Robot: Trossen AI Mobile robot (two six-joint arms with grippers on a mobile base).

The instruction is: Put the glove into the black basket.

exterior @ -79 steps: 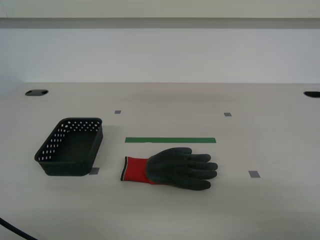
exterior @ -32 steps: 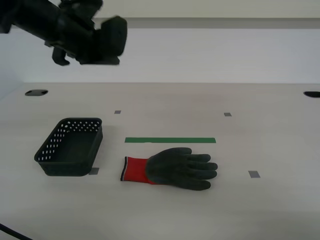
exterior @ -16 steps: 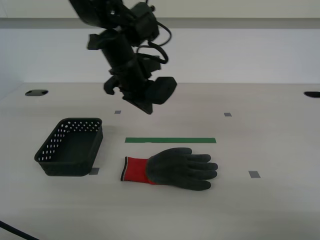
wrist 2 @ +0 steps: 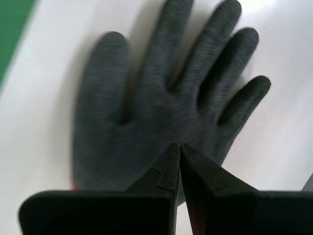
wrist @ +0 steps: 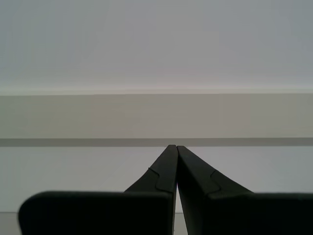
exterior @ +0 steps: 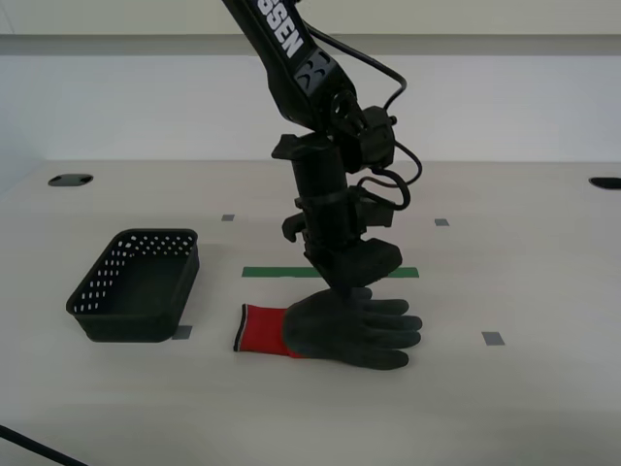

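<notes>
One arm has been swung down over the glove [exterior: 335,328], my second gripper [wrist 2: 179,145] with fingers pressed together, so grasping is judged imminent.

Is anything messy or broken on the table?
Nothing stands out. The glove lies flat, the black basket sits upright and empty, and my second gripper is above the glove's palm with its jaws shut.
</notes>
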